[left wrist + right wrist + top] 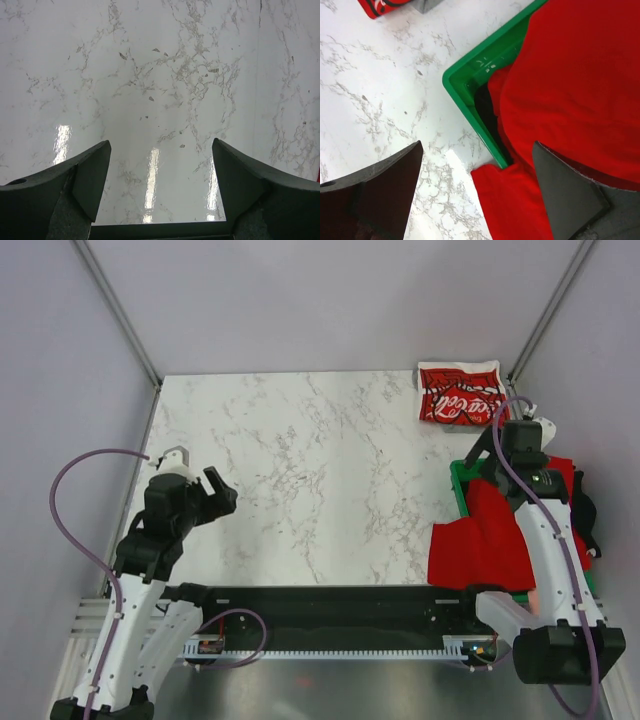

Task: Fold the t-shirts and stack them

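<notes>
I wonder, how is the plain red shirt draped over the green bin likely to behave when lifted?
The red shirt will probably sag, since it drapes limply over the green bin rim onto the table. It looks light, yet may drag on that rim.

Folded flat at the table's (300, 470) far right corner: red t-shirt with white script (459, 393). Unfolded, spilling over the green bin's (459, 485) rim onto the table: plain red t-shirt (480, 540).

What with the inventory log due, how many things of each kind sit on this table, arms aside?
Printed red t-shirt: 1
Plain red t-shirt: 1
Green bin: 1
Grey folded item under the printed t-shirt: 1
Total: 4, leaving out the dark cloth in the bin, which is too hidden to identify.
</notes>
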Available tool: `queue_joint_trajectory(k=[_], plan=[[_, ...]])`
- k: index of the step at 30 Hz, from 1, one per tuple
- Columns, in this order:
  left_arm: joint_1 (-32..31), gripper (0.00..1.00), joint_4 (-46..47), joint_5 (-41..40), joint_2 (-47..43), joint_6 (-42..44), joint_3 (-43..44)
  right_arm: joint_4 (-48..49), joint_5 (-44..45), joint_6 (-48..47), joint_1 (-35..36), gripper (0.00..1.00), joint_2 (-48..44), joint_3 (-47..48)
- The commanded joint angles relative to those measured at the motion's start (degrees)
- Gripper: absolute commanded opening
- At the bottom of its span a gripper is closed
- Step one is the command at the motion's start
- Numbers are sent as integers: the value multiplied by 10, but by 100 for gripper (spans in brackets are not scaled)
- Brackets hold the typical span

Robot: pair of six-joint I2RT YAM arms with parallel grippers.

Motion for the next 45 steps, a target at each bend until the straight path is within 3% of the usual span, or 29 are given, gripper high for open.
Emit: queue_joint_trajectory(k=[1,8,11,14,17,23,25,28,31,32,33,40,42,45], plan=[[-1,90,16,-13,-10,21,17,-24,-3,7,-1,98,33,-7],[-1,89,17,-1,-13,21,12,11,-119,53,20,96,82,-100],[-1,89,19,-1,-18,22,11,25,-78,107,125,96,71,-150],[-1,89,20,-3,-22,22,11,38,-59,136,180,97,91,-185],[-1,89,20,-6,-28,22,9,59,-39,162,219,95,110,-219],[-1,89,20,-8,-27,22,9,78,3,177,228,93,156,-246],[-1,89,20,-8,-26,22,8,115,-4,200,227,84,162,-265],[-1,89,19,-12,-26,22,8,188,-38,227,227,59,170,-317],[-1,89,20,-19,-27,21,7,197,-32,242,227,29,170,-327],[-1,89,20,-19,-27,21,7,197,-33,242,227,8,170,-326],[-1,89,20,-19,-27,21,7,197,-37,240,227,0,169,-325],[-1,89,20,-20,-26,20,7,142,-43,233,255,0,110,-258],[-1,89,20,-21,-26,21,7,111,-38,237,282,0,104,-173],[-1,89,20,-23,-29,19,6,35,-8,220,383,0,166,31]])
